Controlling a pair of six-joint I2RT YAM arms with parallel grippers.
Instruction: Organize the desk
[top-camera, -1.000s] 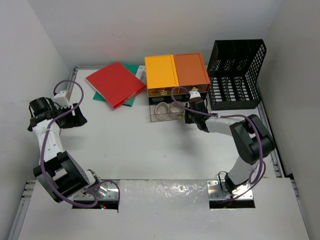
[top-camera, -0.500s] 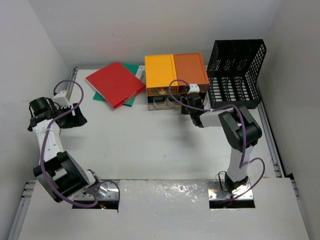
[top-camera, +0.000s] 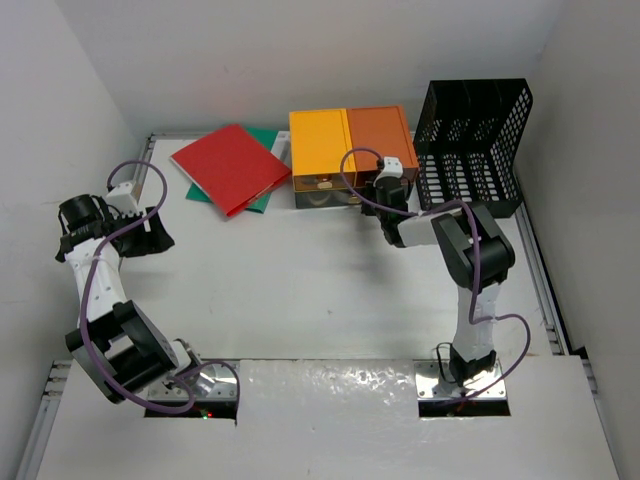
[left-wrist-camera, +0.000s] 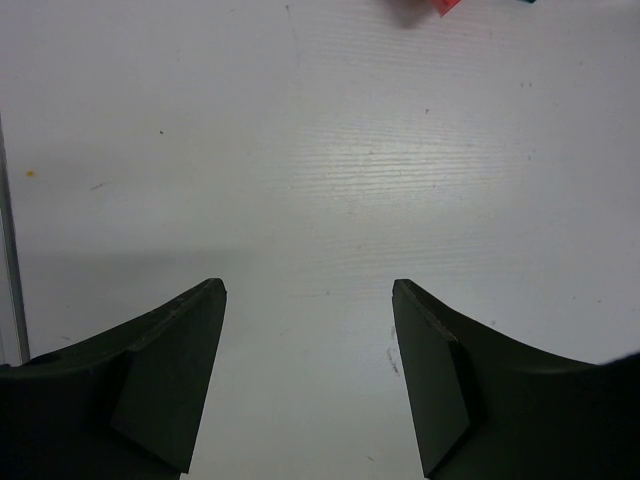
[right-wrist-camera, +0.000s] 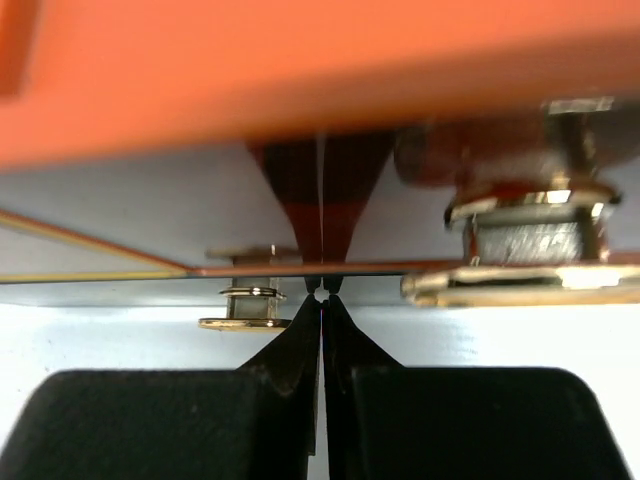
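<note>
The desk (top-camera: 300, 290) fills the middle of the overhead view, a white top walled in on the left, far and right sides, with grey rails down its edges and both arm bases at the near edge. Everything on it lies along the far edge. A red folder (top-camera: 230, 165) rests askew on a green one (top-camera: 262, 200) at the left. The yellow-and-orange drawer box (top-camera: 350, 140) is in the centre, and the black mesh file rack (top-camera: 475, 145) stands upright just beside the box on the right. The right gripper (right-wrist-camera: 322, 295) is stretched out to the orange half of the box. Its fingers are pressed together with nothing between them, and the tips touch the glossy front face (right-wrist-camera: 120, 220) between two gold-coloured fittings (right-wrist-camera: 520, 240). That reads as a flat push on the front rather than a grasp, with the fronts sitting about flush under the lid. The left gripper (left-wrist-camera: 308, 290) hangs parted and empty over bare desk close to the left rail (left-wrist-camera: 8, 250), well apart from the folders and probably parked out of the way. The wide middle of the desk gives both arms free room. The tight places are the narrow gap between box and rack beside the right wrist and the far wall close behind the folders.
</note>
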